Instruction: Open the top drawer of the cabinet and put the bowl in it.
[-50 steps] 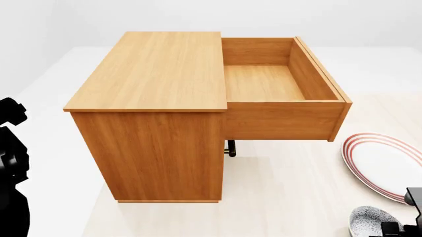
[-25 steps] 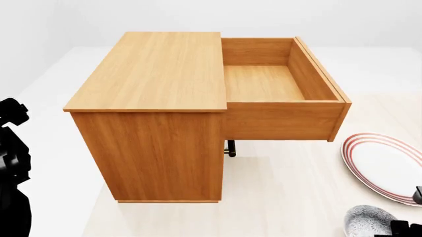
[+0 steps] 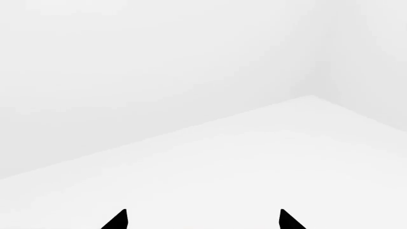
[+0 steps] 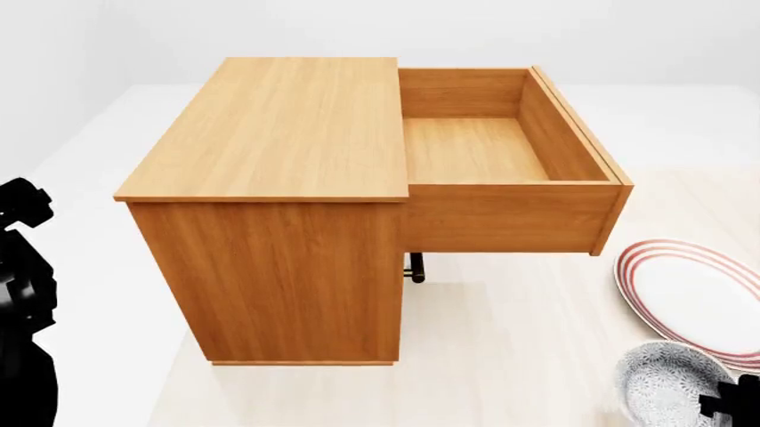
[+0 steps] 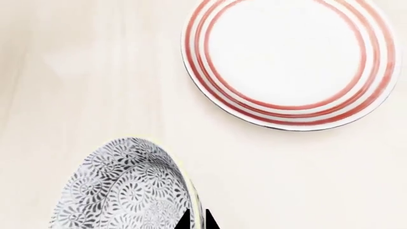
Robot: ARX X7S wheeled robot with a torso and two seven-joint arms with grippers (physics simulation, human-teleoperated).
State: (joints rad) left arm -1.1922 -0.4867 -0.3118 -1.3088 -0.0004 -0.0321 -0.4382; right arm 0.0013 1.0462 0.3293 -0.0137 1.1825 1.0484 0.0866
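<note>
Two black jaw tips, apart, over blank white surface (image 3: 254,162).

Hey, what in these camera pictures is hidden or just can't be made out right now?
- Two lower drawers: head view shows the orange-brown wooden cabinet from its side, the open top drawer overhanging them.
- Top drawer's handle: faces away.
- Grey patterned bowl: cut by the frame edge in head and right wrist views.
- Right gripper: only fingertips at the bowl's rim show; grip unclear.
- Left gripper: only partly in view.
</note>
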